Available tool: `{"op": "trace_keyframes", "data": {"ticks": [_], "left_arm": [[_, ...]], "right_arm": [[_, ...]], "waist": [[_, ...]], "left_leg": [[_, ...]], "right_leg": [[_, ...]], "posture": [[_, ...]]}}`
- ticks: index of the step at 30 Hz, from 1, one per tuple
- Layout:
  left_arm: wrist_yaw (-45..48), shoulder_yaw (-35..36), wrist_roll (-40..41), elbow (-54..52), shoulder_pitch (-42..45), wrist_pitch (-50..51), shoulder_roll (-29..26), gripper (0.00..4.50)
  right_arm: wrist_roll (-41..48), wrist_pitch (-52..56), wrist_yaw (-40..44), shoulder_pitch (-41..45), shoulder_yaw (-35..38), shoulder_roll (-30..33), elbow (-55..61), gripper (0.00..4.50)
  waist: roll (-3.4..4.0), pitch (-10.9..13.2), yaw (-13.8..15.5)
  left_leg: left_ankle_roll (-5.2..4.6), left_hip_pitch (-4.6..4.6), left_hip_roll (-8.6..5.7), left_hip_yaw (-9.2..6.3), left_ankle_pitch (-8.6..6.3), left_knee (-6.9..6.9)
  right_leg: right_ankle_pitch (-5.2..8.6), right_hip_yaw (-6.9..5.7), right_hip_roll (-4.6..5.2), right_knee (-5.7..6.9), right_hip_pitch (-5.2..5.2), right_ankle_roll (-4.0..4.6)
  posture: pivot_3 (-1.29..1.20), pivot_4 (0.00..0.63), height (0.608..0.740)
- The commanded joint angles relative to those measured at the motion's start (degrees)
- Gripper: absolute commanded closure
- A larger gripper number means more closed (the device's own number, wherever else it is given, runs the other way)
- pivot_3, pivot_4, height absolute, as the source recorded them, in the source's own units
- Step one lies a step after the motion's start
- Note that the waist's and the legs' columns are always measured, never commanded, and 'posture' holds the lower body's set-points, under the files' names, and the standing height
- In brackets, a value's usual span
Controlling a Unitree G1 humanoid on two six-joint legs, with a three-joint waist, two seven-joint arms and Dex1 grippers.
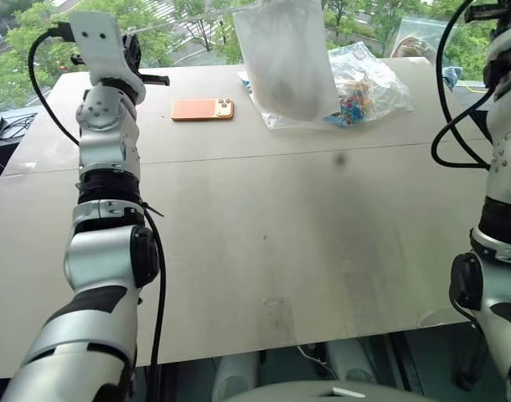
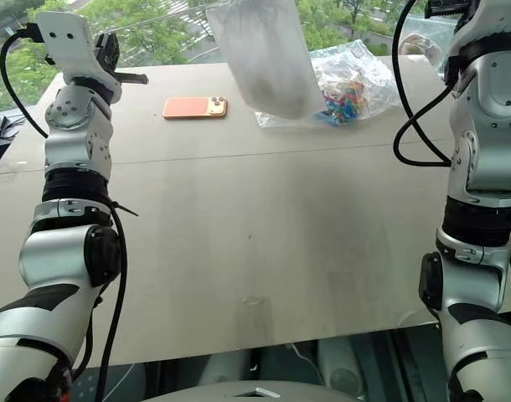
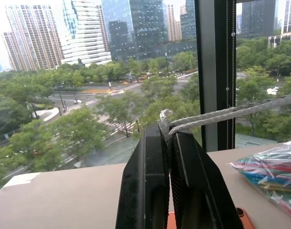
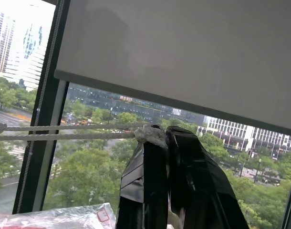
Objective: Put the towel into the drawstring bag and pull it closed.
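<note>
I have both arms raised and spread wide over the table (image 1: 239, 251); the drawstring bag (image 1: 282, 59) hangs in the air between them, above the far part of the table, its bottom hanging in front of the things on the table behind it. Through its milky fabric I can make out a rounded pale lump low inside, which looks like the towel (image 1: 281, 88), though its outline is soft.

The left gripper (image 3: 167, 138) has its jaws pressed together on the cord (image 3: 222, 114); 2 white strands run from the pinch away to the side, pulled taut, with a small knotted end poking up above the tips. The right gripper (image 4: 161, 136) is the same; its jaws are clamped on the other end of the cord, a frayed knot sits at the tips, and 2 strands stretch off tight across the window.

On the table behind the bag lies a clear plastic bag (image 1: 369, 84) of colourful pieces; just beside the hanging bag, toward my left, an orange phone (image 1: 202, 109) lies flat, well clear of both arms.
</note>
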State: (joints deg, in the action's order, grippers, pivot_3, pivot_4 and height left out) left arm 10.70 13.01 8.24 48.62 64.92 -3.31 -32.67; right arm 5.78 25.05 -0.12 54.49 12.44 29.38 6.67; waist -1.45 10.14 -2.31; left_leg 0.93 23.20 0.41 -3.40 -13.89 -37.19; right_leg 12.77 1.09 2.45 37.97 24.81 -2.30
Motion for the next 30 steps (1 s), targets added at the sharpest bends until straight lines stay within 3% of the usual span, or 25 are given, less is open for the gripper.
{"op": "trace_keyframes", "data": {"ticks": [1, 3, 7, 10, 13, 14, 16, 19, 22, 23, 30], "left_arm": [[8.87, 3.69, 5.27, -2.38, -4.71, -0.2, -1.73, 4.47], [17.0, 2.77, 8.93, -7.46, -9.26, 0.71, -0.06, 4.47], [28.14, -1.81, 17.71, -29.4, -26.51, 12.3, 3.44, 4.47], [32.83, -3.89, 21.42, -42.01, -37.97, 17.24, 3.9, 4.47], [35.69, -4.2, 23.9, -47.84, -44.92, 21.1, 3.27, 4.47], [36.83, -4.69, 23.49, -48.87, -46.68, 21.23, 2.66, 3.84], [38.09, -4.64, 23.4, -50.56, -49.91, 21.55, 1.88, 3.09], [39.11, -3.0, 24.33, -53.68, -54.24, 22.17, 0.62, 1.62], [38.98, 0.43, 25.18, -56.12, -60.49, 23.03, -1.06, 0.16], [38.89, 1.26, 25.12, -56.78, -62.17, 23.14, -1.56, 0.0], [37.14, 4.56, 25.56, -61.37, -68.15, 24.55, -2.74, 0.0]], "right_arm": [[0.64, -0.18, -1.37, -1.07, 9.47, 4.25, 0.76, 4.5], [4.4, 2.25, 4.22, -4.5, 7.9, 4.58, 2.66, 4.5], [14.77, 8.5, 19.21, -22.1, -0.37, 4.36, 16.47, 4.5], [15.58, 9.21, 22.98, -34.15, -4.82, 4.48, 22.96, 4.5], [15.77, 8.52, 24.22, -42.26, -6.79, 3.49, 24.9, 4.5], [15.28, 7.66, 24.63, -44.93, -7.23, 3.32, 25.19, 4.17], [13.74, 5.49, 26.58, -51.16, -8.82, 4.04, 25.38, 3.49], [13.33, 2.5, 28.12, -58.5, -8.35, 3.52, 25.22, 2.05], [12.73, 0.04, 29.46, -65.64, -6.77, 3.96, 27.26, 0.53], [12.59, -0.65, 29.68, -67.44, -6.18, 3.98, 27.84, 0.07], [12.62, -5.3, 28.95, -71.61, -2.58, 1.63, 29.25, 0.02]], "waist": [[0.0, 0.0, 0.0], [0.02, -0.02, 0.01], [0.01, -0.04, -0.29], [0.02, -0.02, -0.38], [0.02, -0.02, -0.01], [0.02, -0.02, 0.12], [0.02, -0.02, 0.3], [0.02, -0.02, 0.42], [0.02, -0.02, 0.24], [0.02, -0.02, 0.18], [0.0, -0.03, 0.73]], "left_leg": [[0.0, 0.0, 0.0, 0.01, 0.0, 0.0], [0.0, -0.04, 0.0, 0.03, 0.0, 0.02], [0.0, -0.11, 0.04, 0.1, 0.0, 0.06], [-0.01, -0.05, 0.11, 0.16, -0.01, 0.04], [-0.02, 0.0, 0.11, 0.11, -0.01, -0.05], [-0.02, -0.1, 0.1, 0.11, -0.01, -0.11], [-0.03, -0.65, 0.1, 0.05, -0.01, -0.11], [-0.04, -1.33, 0.12, 0.03, -0.03, -0.08], [-0.04, -1.35, 0.16, 0.1, -0.02, -0.11], [-0.04, -1.38, 0.18, 0.12, -0.02, -0.1], [-0.03, -1.35, 0.28, 0.1, -0.02, -0.09]], "right_leg": [[0.0, 0.01, 0.01, 0.0, 0.0, 0.0], [0.0, 0.02, 0.01, -0.02, -0.04, 0.0], [0.02, 0.07, 0.03, -0.08, -0.16, 0.0], [0.02, 0.16, 0.0, -0.06, -0.07, 0.0], [0.02, 0.08, 0.0, 0.04, 0.0, 0.0], [0.01, 0.07, 0.0, 0.07, -0.09, -0.01], [0.04, 0.0, -0.04, -0.02, -0.67, -0.02], [0.4, -0.03, -0.05, -0.13, -1.38, -0.06], [0.39, 0.06, -0.06, -0.09, -1.37, -0.07], [0.39, 0.09, -0.09, -0.08, -1.37, -0.07], [0.4, 0.1, -0.19, -0.09, -1.33, -0.06]], "posture": [[0.0, 0.15, 0.74], [0.0, 0.15, 0.74], [0.0, 0.15, 0.74], [0.0, 0.15, 0.74], [0.0, 0.15, 0.74], [0.0, 0.15, 0.74], [0.0, 0.15, 0.74], [0.0, 0.15, 0.74], [0.0, 0.15, 0.74], [0.0, 0.15, 0.74], [0.0, 0.15, 0.74]]}}
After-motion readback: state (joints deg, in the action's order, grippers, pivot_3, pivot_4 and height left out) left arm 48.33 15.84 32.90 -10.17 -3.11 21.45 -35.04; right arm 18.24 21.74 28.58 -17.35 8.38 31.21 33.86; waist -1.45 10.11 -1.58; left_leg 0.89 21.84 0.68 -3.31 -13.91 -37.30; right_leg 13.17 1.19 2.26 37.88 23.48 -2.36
